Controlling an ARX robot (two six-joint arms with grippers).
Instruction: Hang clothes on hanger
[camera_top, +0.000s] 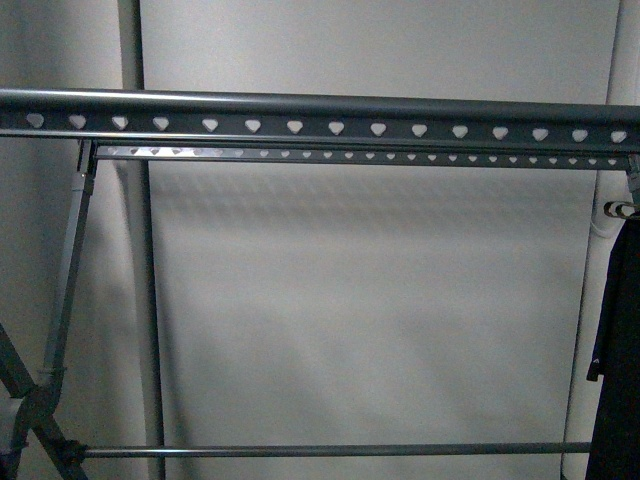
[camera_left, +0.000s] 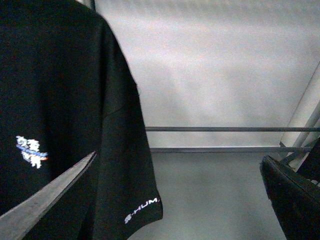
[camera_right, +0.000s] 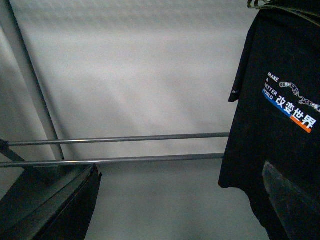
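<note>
The hanger (camera_top: 320, 103), a grey metal rack, spans the front view with its round top rail, heart-punched bars and slanted legs. Its low rails show in the left wrist view (camera_left: 220, 129) and the right wrist view (camera_right: 125, 138). A black T-shirt (camera_left: 65, 100) with a small chest print and white sleeve lettering hangs close to my left gripper (camera_left: 178, 160), which is open and empty; one finger (camera_left: 45, 200) overlaps the shirt. Beside my open right gripper (camera_right: 181, 167) hangs a black T-shirt (camera_right: 280, 65) with white and blue lettering. I cannot tell whether these are one garment.
A dark garment (camera_top: 618, 350) with a tiny white sleeve mark hangs at the rack's right end, under a hook (camera_top: 620, 210). A white wall (camera_top: 360, 290) stands behind the rack. A grey pole (camera_top: 140, 280) runs upright at the left.
</note>
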